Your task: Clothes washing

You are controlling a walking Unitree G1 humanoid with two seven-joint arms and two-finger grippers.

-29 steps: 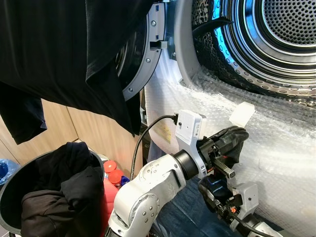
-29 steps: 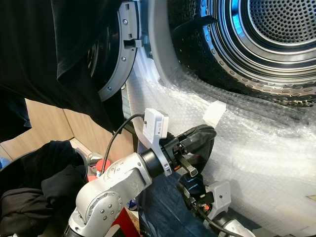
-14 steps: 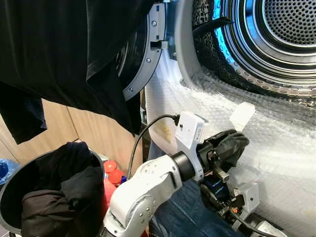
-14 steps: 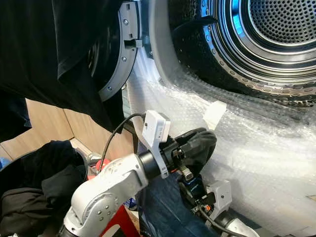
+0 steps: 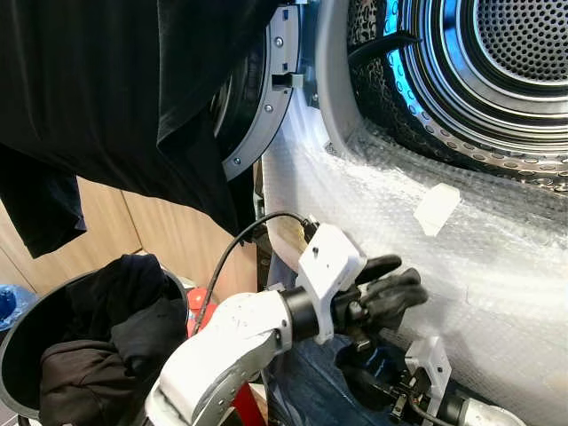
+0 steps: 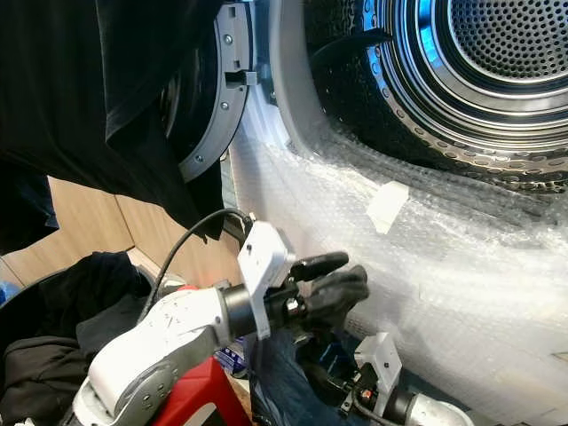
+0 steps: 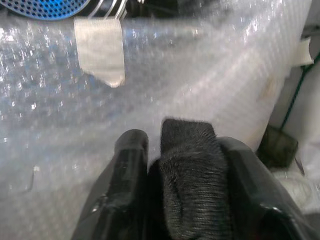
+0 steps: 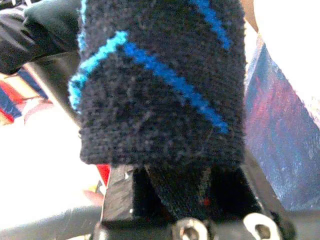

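My left gripper (image 5: 395, 282) is held low in front of the washing machine, below the open drum (image 5: 497, 71). It is open around a dark grey knitted piece (image 7: 190, 185), which leaves a gap to one of its black fingers (image 7: 127, 165). Lower and closer to me, my right gripper (image 5: 377, 382) is shut on a dark knitted piece with blue stripes (image 8: 160, 85). The right gripper sits over a blue denim garment (image 5: 311, 390). A black garment (image 5: 115, 98) hangs over the open round door (image 5: 262, 115) at upper left.
Bubble wrap (image 5: 497, 248) with a taped patch (image 5: 437, 206) covers the machine's front below the drum. A round dark basket (image 5: 13, 355) holding dark clothes (image 5: 115, 328) stands at lower left. Red bottles (image 5: 197, 297) and a wooden cabinet (image 5: 115, 231) sit beside it.
My left arm has swung down and to the left with the grey piece, away from the taped patch. The right gripper has shifted a little to the left in view.
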